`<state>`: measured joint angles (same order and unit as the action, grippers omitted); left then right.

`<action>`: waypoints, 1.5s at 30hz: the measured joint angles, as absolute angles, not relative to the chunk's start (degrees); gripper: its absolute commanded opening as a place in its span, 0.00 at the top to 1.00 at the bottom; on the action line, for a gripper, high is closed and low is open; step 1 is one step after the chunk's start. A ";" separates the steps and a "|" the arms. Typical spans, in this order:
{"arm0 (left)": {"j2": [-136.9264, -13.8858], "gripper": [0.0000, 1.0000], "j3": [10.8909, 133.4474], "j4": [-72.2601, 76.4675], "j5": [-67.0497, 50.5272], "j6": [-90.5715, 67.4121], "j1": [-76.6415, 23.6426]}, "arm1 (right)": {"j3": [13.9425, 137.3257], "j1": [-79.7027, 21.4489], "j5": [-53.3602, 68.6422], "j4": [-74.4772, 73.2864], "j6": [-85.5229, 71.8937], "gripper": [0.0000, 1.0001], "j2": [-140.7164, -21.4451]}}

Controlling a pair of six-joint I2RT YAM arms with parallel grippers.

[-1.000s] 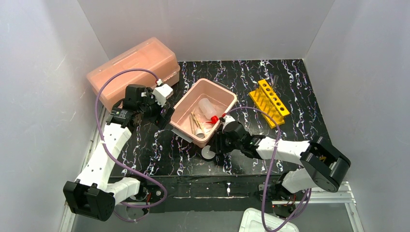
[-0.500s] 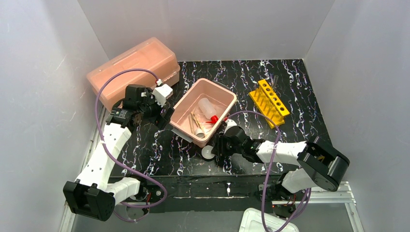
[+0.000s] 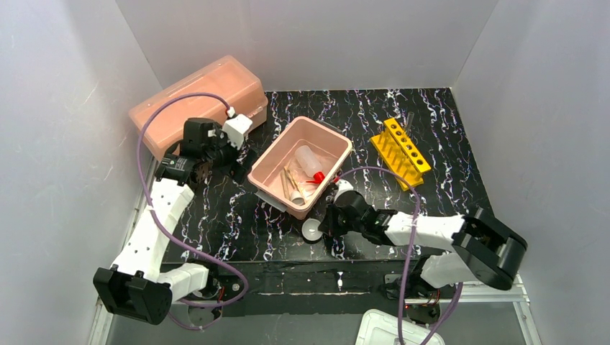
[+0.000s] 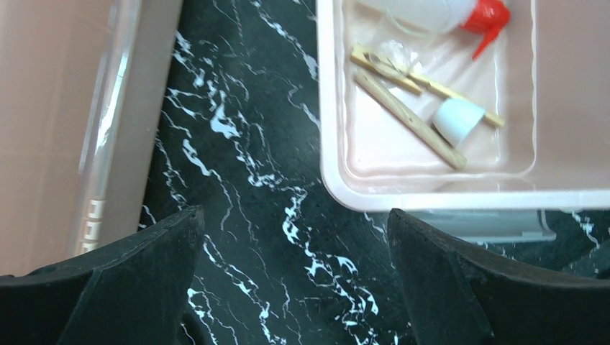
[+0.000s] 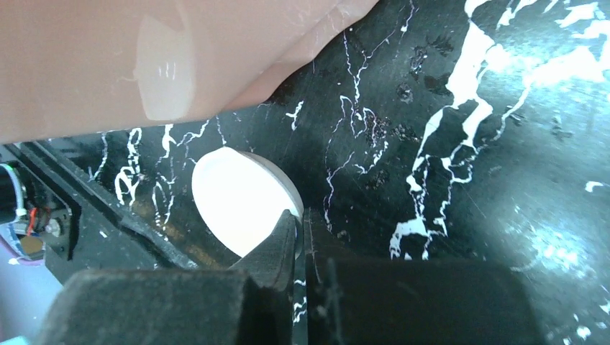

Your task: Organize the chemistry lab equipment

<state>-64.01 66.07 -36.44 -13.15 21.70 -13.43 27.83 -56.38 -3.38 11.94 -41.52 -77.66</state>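
Observation:
A white dish [image 3: 311, 230] lies on the black mat just in front of the pink tub, and its round face shows left of centre in the right wrist view [image 5: 234, 198]. My right gripper [image 5: 301, 224] is shut on the dish's right rim, low over the mat [image 3: 322, 223]. Inside the tub lie a white squeeze bottle [image 3: 308, 159] with a red spout [image 4: 488, 14], wooden sticks [image 4: 406, 118] and a small white cone [image 4: 457, 118]. My left gripper [image 4: 295, 215] stands open over bare mat between the tub and the lidded box [image 3: 234, 164]. A yellow holed rack [image 3: 401, 152] stands at the right.
The pink rectangular tub [image 3: 338, 141] sits mid-mat, tilted diagonally. A large pink lidded box [image 3: 194, 97] stands at the back left, close to my left wrist. White walls enclose three sides. A white lid-like object [image 3: 388, 332] lies below the table's near edge.
My right gripper closed from half open onto the dish's rim and the arm slid slightly nearer. The left wrist drew back a little toward the lidded box.

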 measured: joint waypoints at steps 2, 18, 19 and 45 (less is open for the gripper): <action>-65.37 0.02 68.88 -36.18 -12.13 20.34 -13.31 | 27.83 -56.38 -4.14 9.49 -41.31 0.99 -74.44; -71.21 0.02 79.07 -28.62 -8.78 12.53 -12.84 | 41.72 -56.38 -9.80 -21.30 -34.23 0.99 -49.28; -71.16 0.02 78.19 -28.66 -8.78 12.32 -12.84 | 44.69 -56.36 -10.19 -22.96 -33.60 0.99 -49.87; -66.26 0.02 77.75 -24.38 -8.74 11.95 -9.47 | 94.72 -46.35 0.49 -33.30 -24.49 0.99 -103.47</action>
